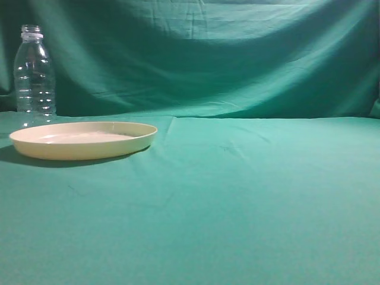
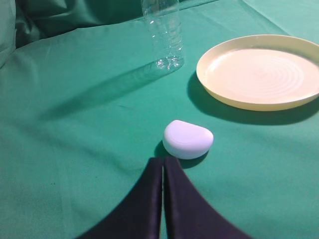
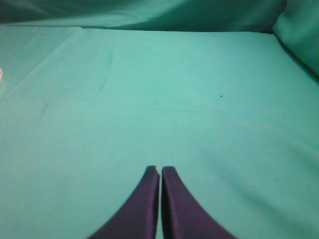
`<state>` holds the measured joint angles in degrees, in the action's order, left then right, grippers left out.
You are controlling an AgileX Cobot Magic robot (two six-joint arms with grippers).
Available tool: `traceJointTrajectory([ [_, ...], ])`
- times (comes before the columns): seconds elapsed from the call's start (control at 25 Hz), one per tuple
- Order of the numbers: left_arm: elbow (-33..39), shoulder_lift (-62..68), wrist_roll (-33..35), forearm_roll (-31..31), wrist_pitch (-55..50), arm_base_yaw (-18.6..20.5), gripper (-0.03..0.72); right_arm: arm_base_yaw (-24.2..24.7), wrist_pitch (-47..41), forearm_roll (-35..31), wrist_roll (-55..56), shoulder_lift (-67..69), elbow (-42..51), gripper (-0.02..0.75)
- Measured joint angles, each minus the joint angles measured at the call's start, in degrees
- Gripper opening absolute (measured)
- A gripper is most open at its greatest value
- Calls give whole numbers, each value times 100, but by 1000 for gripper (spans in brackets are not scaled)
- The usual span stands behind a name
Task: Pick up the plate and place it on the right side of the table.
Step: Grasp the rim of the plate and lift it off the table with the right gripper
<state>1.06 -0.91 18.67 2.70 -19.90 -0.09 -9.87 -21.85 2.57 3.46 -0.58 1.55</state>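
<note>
The cream-yellow plate (image 1: 83, 139) lies flat on the left of the teal-green table (image 1: 249, 196). It also shows in the left wrist view (image 2: 261, 72) at the upper right. My left gripper (image 2: 163, 160) is shut and empty, low over the cloth, well short of the plate, just in front of a small white rounded object (image 2: 188, 139). My right gripper (image 3: 160, 170) is shut and empty over bare cloth (image 3: 164, 94). Neither gripper shows in the exterior view.
A clear plastic bottle (image 1: 34, 76) stands upright behind the plate's left end; it also shows in the left wrist view (image 2: 163, 32). Green cloth backdrop (image 1: 208, 53) rises behind the table. The table's right half shows only wrinkled cloth.
</note>
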Motion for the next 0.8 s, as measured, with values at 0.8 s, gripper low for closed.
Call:
traceJointTrajectory([
  [0.8,0,0,0,0,0,0,0,0,673,-191,-5,0,12,0],
])
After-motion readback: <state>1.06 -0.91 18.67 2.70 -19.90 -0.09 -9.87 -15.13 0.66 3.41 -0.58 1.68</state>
